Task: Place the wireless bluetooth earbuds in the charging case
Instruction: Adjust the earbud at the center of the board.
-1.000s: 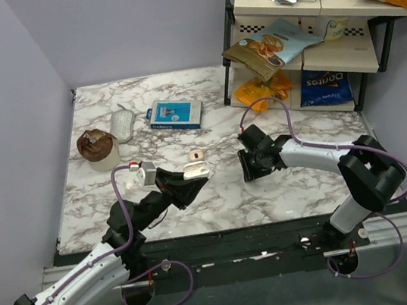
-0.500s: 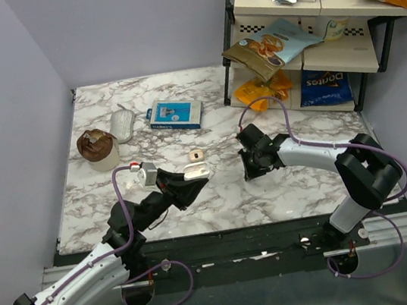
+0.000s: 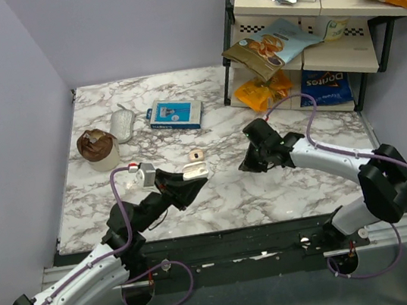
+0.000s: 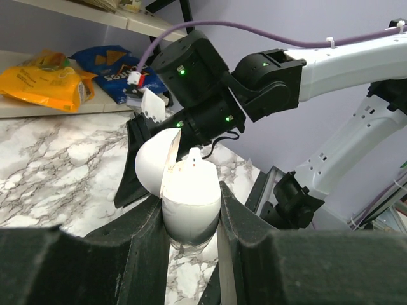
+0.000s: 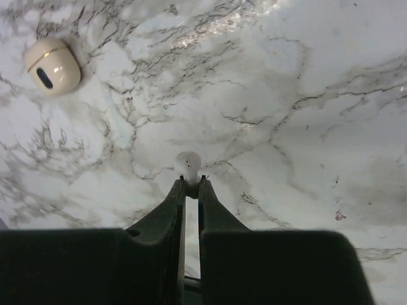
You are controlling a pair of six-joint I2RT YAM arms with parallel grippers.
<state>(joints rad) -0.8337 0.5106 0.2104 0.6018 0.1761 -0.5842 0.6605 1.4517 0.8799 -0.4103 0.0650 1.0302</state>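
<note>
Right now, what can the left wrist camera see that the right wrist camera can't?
Only the left wrist camera shows the open white charging case, squeezed between the left jaws with its lid flipped up, plus the right arm beyond it and some snack bags. Only the right wrist camera shows a tiny white earbud pinched at the tips of the right jaws, and a small round cream case lying off to one side. Both show the marble table.
</note>
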